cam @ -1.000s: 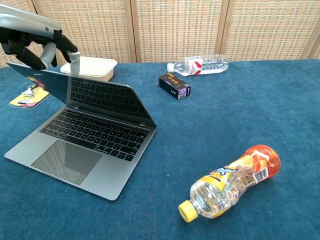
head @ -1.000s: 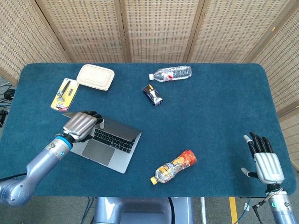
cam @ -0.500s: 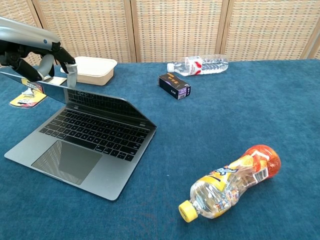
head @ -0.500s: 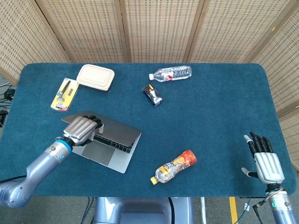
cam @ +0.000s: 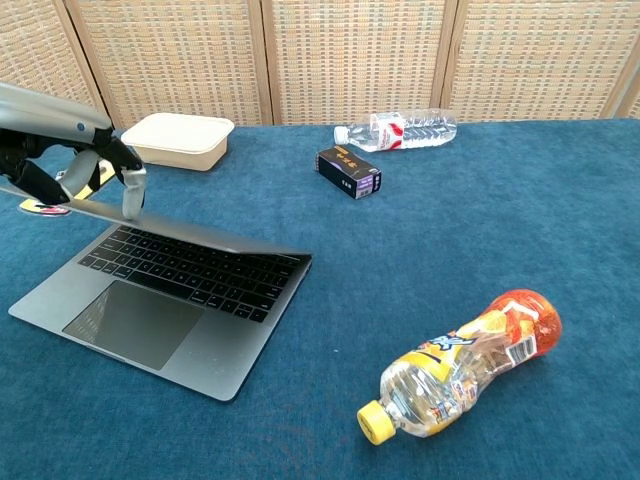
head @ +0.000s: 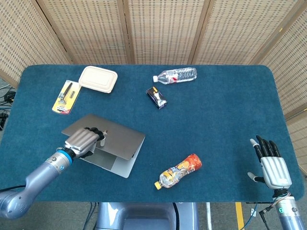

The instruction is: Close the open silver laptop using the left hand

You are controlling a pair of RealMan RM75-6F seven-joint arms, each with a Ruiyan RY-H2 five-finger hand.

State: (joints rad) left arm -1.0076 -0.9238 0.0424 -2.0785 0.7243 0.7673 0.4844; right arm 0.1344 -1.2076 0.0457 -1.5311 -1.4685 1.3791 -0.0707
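Note:
The silver laptop (head: 115,143) (cam: 170,300) lies at the table's front left with its lid tilted partway down over the keyboard, a wide gap still showing in the chest view. My left hand (head: 82,141) (cam: 70,170) rests on the lid's back near its free edge, fingers curled over it and pressing down. My right hand (head: 272,165) hovers at the front right corner, fingers spread, holding nothing; the chest view does not show it.
An orange drink bottle (head: 180,171) (cam: 460,370) lies right of the laptop. Behind are a small dark box (head: 157,97), a clear water bottle (head: 175,75), a beige lunch box (head: 98,79) and a yellow carded razor (head: 66,96).
My left hand has pushed the lid down and toward me, from roughly upright to a slant well above the keyboard. The right hand has stayed put.

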